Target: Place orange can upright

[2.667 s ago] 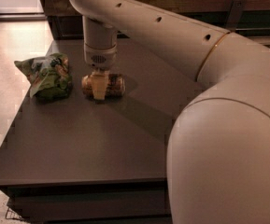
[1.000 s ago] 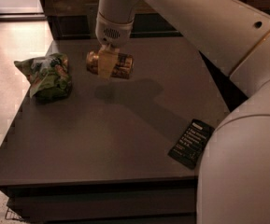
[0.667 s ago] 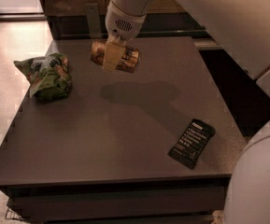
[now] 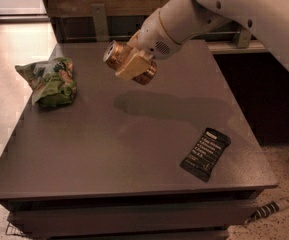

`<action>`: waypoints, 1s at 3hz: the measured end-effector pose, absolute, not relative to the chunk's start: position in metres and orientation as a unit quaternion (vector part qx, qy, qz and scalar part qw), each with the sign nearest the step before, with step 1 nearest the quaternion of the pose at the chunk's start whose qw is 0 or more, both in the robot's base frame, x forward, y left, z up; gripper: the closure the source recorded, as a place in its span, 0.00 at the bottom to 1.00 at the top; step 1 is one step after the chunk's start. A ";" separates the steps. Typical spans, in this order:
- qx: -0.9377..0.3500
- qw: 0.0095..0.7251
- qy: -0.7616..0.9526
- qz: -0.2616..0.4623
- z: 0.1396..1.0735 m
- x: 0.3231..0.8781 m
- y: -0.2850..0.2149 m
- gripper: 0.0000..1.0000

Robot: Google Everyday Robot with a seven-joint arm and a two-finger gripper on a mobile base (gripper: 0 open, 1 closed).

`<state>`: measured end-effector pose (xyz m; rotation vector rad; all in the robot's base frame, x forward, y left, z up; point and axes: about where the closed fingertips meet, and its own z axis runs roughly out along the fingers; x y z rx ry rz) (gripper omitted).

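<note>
Lifted higher since a moment ago, the can (image 4: 116, 55) hangs clenched in the gripper (image 4: 132, 65) above the counter (image 4: 134, 154), near the middle of its back edge. Its long axis is tilted, nearly sideways, so it likely needs turning vertical before lowering.

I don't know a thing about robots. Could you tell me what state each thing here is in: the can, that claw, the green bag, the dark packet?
orange can: held in the air above the table, tipped on its side, not upright.
gripper: over the back half of the table, shut on the orange can.
green bag: lying crumpled on the table's left side, apart from the gripper.
dark packet: lying flat near the front right corner.
table: bears the bag and the packet.
</note>
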<state>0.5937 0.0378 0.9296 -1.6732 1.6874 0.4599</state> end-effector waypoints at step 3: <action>-0.566 0.537 0.557 0.285 0.925 0.612 0.095 1.00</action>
